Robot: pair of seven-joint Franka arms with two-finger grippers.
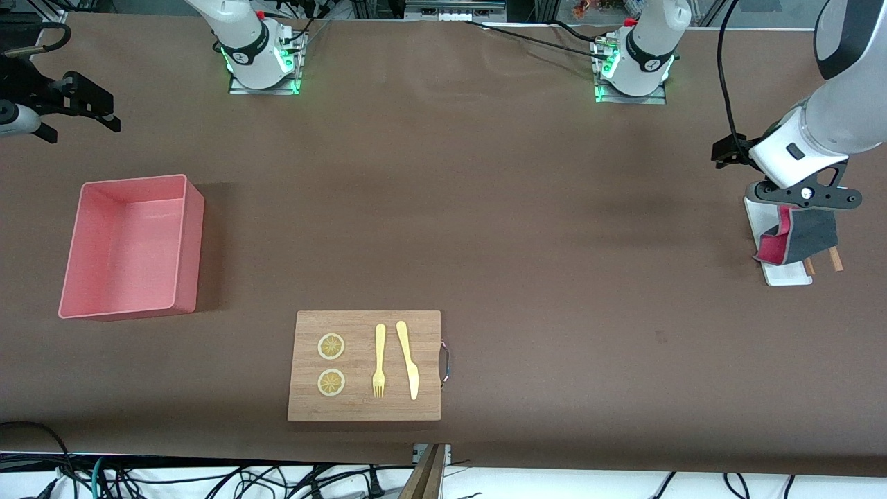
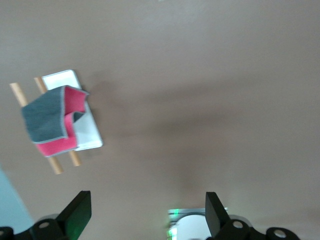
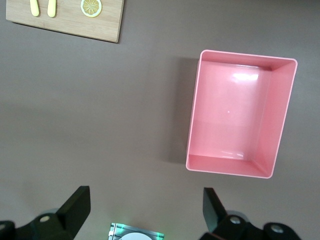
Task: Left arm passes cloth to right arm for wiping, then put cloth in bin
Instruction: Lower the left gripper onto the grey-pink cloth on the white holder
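The cloth [image 1: 797,235], red on one face and dark grey on the other, lies crumpled on a small white tray [image 1: 786,274] at the left arm's end of the table. My left gripper [image 1: 805,199] hangs open and empty high above the table. In the left wrist view the cloth [image 2: 49,121] lies off to one side of the open left gripper [image 2: 147,200], not between the fingers. The pink bin [image 1: 128,246] stands at the right arm's end. My right gripper [image 1: 76,118] hovers open and empty over the table beside the bin [image 3: 240,115]; its own view shows the right gripper [image 3: 145,197] over bare tablecloth.
A wooden cutting board [image 1: 423,326] nearer the front camera carries two lemon slices [image 1: 331,364], a yellow fork [image 1: 379,360] and a knife [image 1: 409,360]. Two wooden sticks [image 1: 836,258] lie alongside the white tray [image 2: 87,132] under the cloth. The arm bases [image 1: 263,62] stand along the table's back edge.
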